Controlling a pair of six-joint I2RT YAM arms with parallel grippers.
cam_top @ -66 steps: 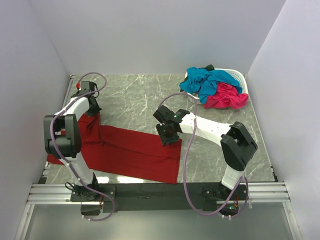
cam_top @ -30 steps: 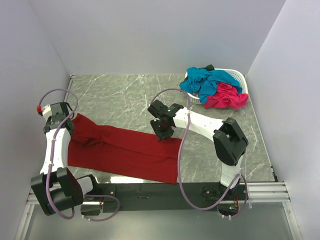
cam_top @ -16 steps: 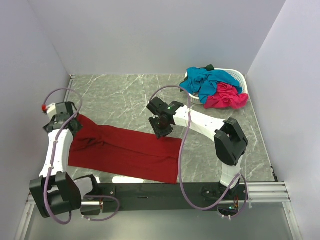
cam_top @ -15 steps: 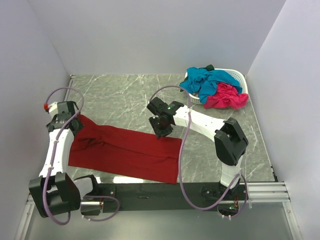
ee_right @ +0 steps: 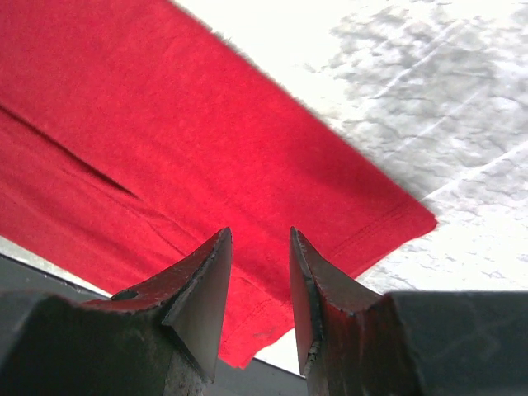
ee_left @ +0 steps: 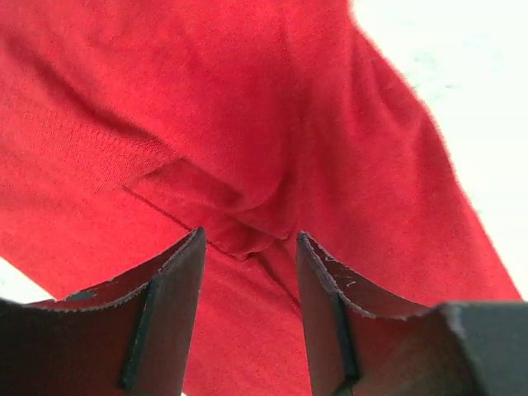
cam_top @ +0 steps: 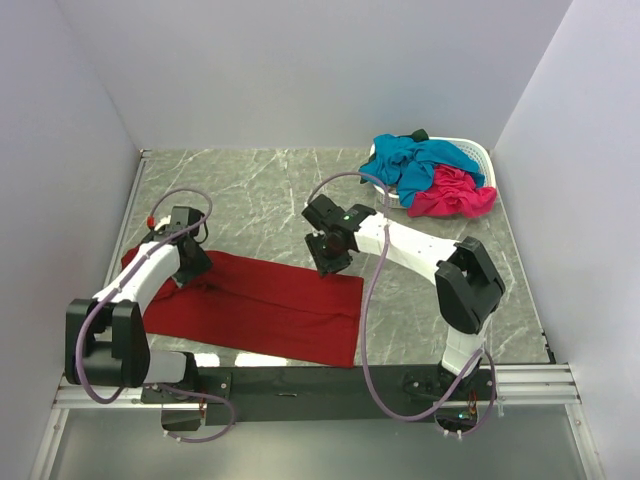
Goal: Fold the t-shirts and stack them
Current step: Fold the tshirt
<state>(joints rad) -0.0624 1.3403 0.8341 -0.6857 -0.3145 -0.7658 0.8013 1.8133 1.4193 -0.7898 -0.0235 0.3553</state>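
Dark red t-shirt lies in a long band across the lower left of the marble table, apparently laid flat for folding. Left gripper hovers, jaws parted and empty, over a wrinkled tuck. Right gripper hangs likewise parted above the hem corner. Teal-blue t-shirt and hot pink t-shirt wait heaped in the white basket, upper right.

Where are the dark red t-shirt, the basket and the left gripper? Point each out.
dark red t-shirt (cam_top: 270, 305), top view, middle of the flat cloth.
basket (cam_top: 478, 152), top view, bare right rim.
left gripper (ee_left: 249, 239), left wrist view, midway between its fingertips.
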